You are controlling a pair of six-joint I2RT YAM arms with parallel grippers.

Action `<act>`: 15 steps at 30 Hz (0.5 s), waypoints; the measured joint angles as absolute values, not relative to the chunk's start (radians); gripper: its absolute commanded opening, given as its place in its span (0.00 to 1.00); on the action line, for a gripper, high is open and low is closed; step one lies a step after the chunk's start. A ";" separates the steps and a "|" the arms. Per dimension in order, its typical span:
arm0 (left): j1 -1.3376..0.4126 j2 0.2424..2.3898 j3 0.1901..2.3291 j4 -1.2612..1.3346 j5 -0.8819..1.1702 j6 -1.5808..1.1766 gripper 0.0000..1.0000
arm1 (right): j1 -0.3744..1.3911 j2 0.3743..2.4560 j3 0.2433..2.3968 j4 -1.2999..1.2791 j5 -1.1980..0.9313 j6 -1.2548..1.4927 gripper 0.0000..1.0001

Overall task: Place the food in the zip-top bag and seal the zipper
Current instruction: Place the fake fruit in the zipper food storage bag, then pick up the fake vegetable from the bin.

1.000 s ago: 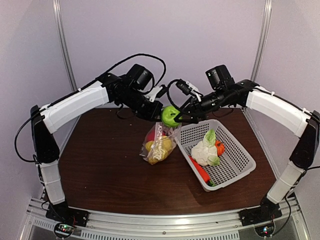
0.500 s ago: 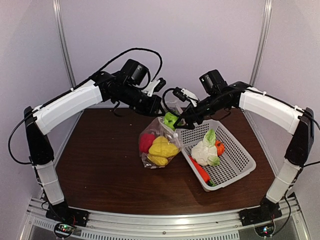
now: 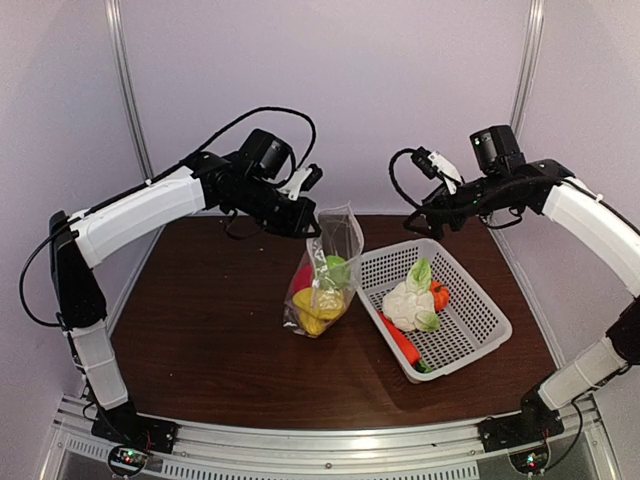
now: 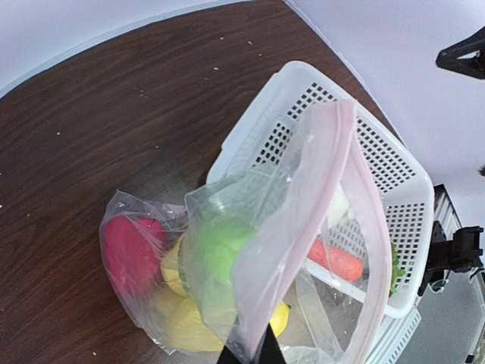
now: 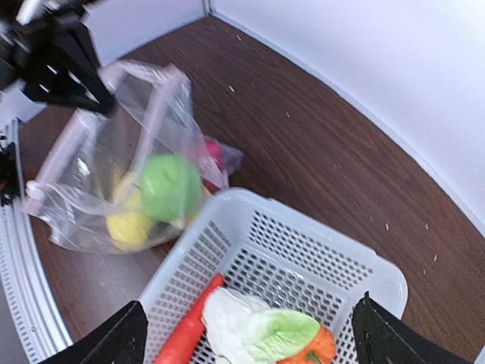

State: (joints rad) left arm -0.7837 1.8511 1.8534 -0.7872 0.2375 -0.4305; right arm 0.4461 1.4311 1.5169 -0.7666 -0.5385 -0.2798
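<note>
You see the clear bag (image 3: 340, 240) upright on the worktop (image 3: 200, 320) beside the basket (image 3: 470, 335), mouth agape, holding apple (image 4: 220, 250), lemons (image 4: 186, 330) and pepper (image 4: 130, 250). The basket holds cauliflower (image 3: 405, 305), pumpkin (image 3: 439, 295) and carrot (image 3: 400, 340). Left pincer (image 3: 314, 228) pinches the bag's rim; right pincer (image 3: 418, 220) is spread wide, empty

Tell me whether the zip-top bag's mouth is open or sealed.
Open: the zip-top bag has its two pink zipper strips standing apart in a wide loop, with the left end effector pinching one edge.

Dark wood table (image 3: 200, 340), pale lilac walls (image 3: 400, 80)
</note>
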 measured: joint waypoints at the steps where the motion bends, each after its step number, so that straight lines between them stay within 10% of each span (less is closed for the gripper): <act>1: -0.780 1.848 1.846 -0.785 0.222 -0.431 0.00 | 0.424 1.428 1.474 -0.759 -0.507 -0.289 0.96; 15: -0.767 1.845 1.823 -0.759 0.241 -0.430 0.00 | 0.395 1.571 1.153 -0.717 -0.298 -0.393 0.91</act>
